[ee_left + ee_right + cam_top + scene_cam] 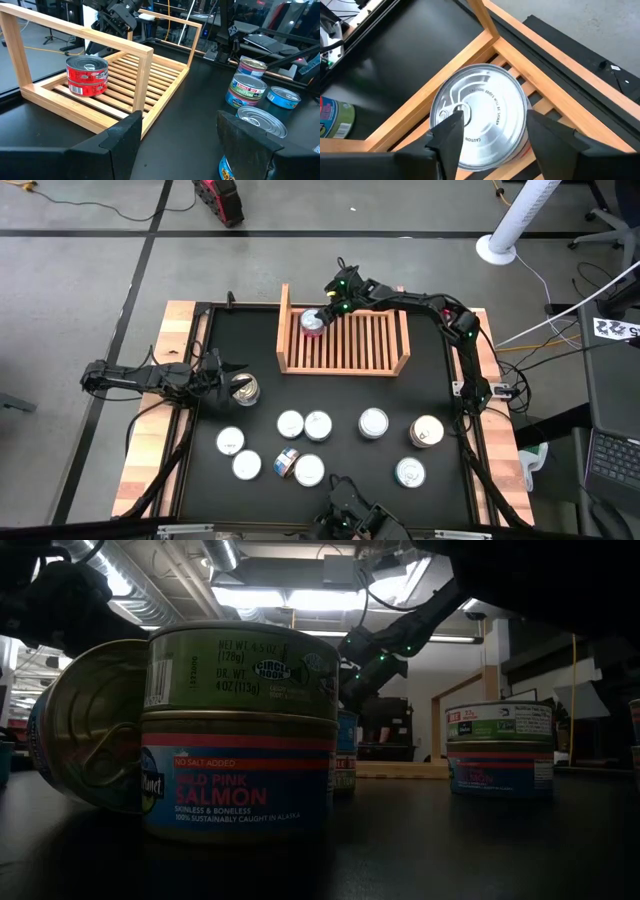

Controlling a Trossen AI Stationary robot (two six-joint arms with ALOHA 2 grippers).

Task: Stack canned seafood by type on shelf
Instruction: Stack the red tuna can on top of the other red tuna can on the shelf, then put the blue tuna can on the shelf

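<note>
The light wooden shelf (345, 345) lies at the table's far middle. Two red-labelled tins stacked together (87, 75) stand on its slats in the far-left corner (313, 323). My right gripper (492, 137) hovers over this stack, open, one finger on either side of the silvery lid (485, 112). My left gripper (177, 135) is open, low over the table's left side and pointing at the shelf. A blue-labelled tin (243, 388) stands by its one finger (247, 137). Several more tins (318, 425) stand on the near half of the table. My left gripper's one finger stands in front of the blue-labelled tin's lid (265, 120). Whether it touches the tin cannot be told, since the finger hides that spot.
A stack of two tins, green over a blue salmon label (240, 730), stands close to the low camera, with a tilted tin (90, 730) leaning beside it. Another stack (500, 745) stands to the right. The shelf's raised boards (85, 32) surround the slats. Wooden table edges (175, 330) frame the black mat.
</note>
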